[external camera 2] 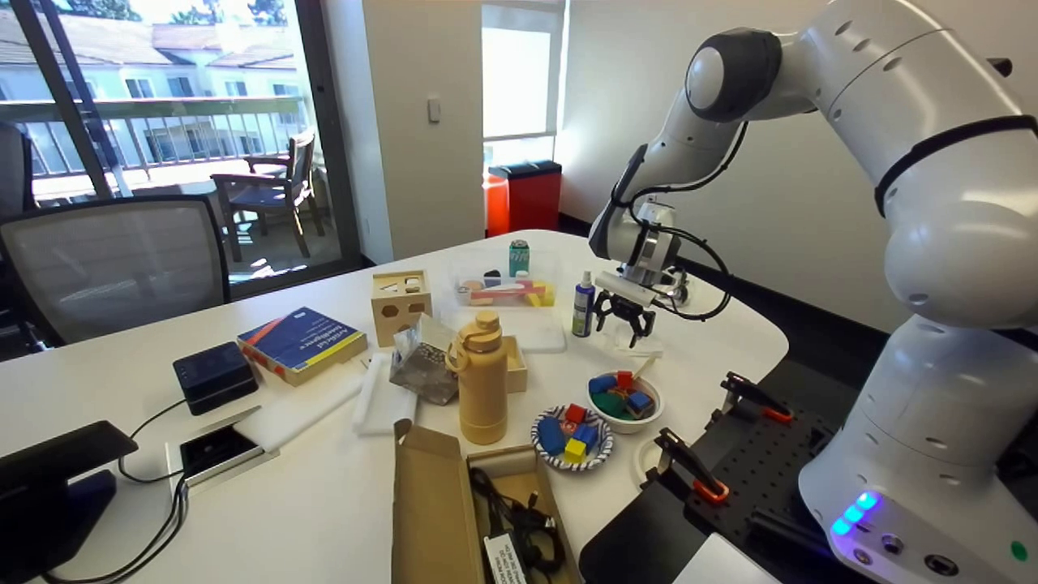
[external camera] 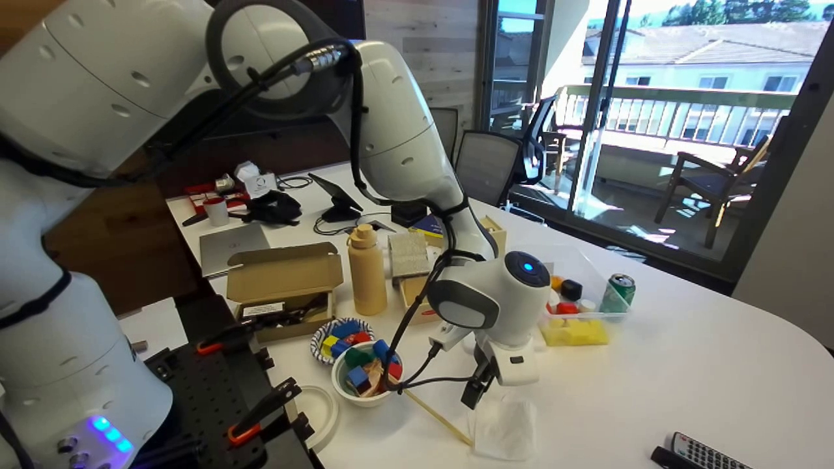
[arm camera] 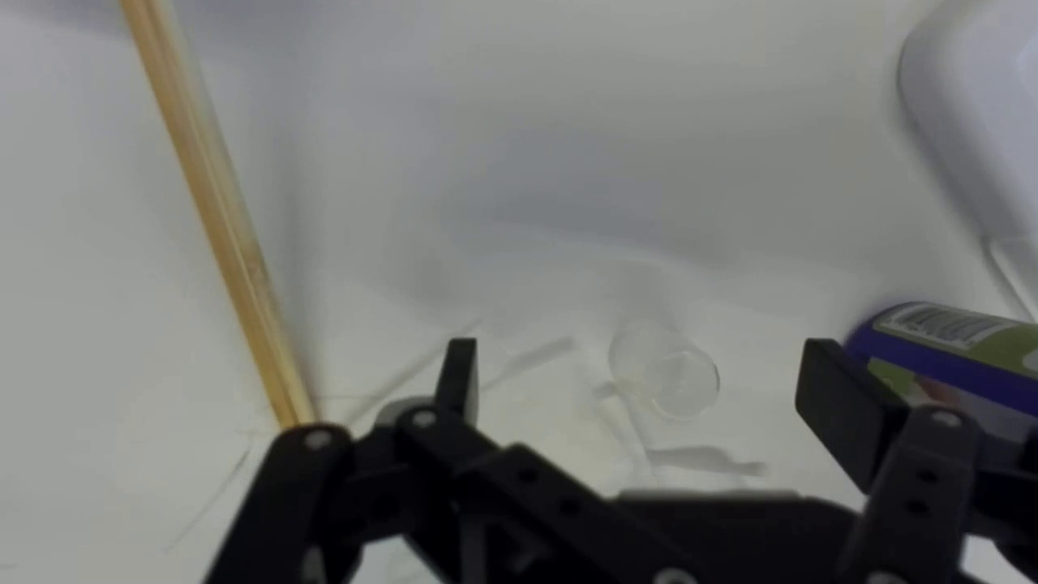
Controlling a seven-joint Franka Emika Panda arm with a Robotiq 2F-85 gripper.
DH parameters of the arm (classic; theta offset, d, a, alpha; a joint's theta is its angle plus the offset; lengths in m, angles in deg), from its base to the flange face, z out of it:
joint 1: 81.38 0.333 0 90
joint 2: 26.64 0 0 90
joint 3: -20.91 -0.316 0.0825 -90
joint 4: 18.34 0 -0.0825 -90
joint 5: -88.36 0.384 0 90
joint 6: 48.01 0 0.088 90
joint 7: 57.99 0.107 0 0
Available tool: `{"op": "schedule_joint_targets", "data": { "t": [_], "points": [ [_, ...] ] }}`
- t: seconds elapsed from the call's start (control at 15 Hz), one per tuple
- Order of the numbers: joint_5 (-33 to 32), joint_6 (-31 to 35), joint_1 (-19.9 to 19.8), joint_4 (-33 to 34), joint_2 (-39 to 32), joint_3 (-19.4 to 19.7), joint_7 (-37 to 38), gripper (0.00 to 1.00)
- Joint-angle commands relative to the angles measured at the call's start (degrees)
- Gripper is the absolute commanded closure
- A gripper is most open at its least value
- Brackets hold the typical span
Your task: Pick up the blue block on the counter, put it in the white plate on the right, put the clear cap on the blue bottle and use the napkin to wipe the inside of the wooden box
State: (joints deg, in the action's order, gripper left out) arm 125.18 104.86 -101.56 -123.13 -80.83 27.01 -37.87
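My gripper (arm camera: 641,365) is open and empty above the table; it also shows in both exterior views (external camera: 479,392) (external camera 2: 620,328). The clear cap (arm camera: 677,381) lies below, between the spread fingers in the wrist view. The blue bottle (external camera 2: 582,308) stands upright beside the gripper; its side shows by the right finger (arm camera: 957,357). The napkin (external camera: 507,430) lies flat under the gripper. A shallow round white plate (external camera: 333,417) is near the robot base. Blue blocks (external camera: 358,376) sit in a white bowl. A small open wooden box (external camera 2: 516,365) stands behind the yellow bottle.
A wooden stick (external camera: 438,417) leads from the white bowl (external camera: 365,398) to the napkin. A patterned bowl (external camera 2: 539,454) holds blocks. A yellow bottle (external camera 2: 483,381), shape-sorter box (external camera 2: 397,312), clear bin (external camera: 606,286), green can (external camera: 618,293) and remote (external camera: 704,453) stand around.
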Motion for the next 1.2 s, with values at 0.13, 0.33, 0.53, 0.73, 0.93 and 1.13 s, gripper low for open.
{"op": "schedule_joint_targets", "data": {
  "t": [0.13, 0.33, 0.53, 0.73, 0.93, 1.13],
  "points": [
    [-0.3, 1.0, 2.9, 3.2, -2.6, 2.3, 5.2, 0.26],
    [-0.3, 1.0, 3.5, 3.7, -3.0, 2.8, 6.5, 0.47],
    [-0.2, 1.3, 4.0, 3.3, -2.9, 3.3, 7.4, 0.72],
    [0.0, 0.8, 3.3, 2.4, -1.9, 2.8, 6.3, 0.94],
    [-0.2, -0.9, 2.1, 0.2, 0.6, 2.6, 4.4, 0.94],
    [0.7, 2.4, 2.6, -6.2, 7.1, 3.6, 3.7, 0.94]
  ]
}}
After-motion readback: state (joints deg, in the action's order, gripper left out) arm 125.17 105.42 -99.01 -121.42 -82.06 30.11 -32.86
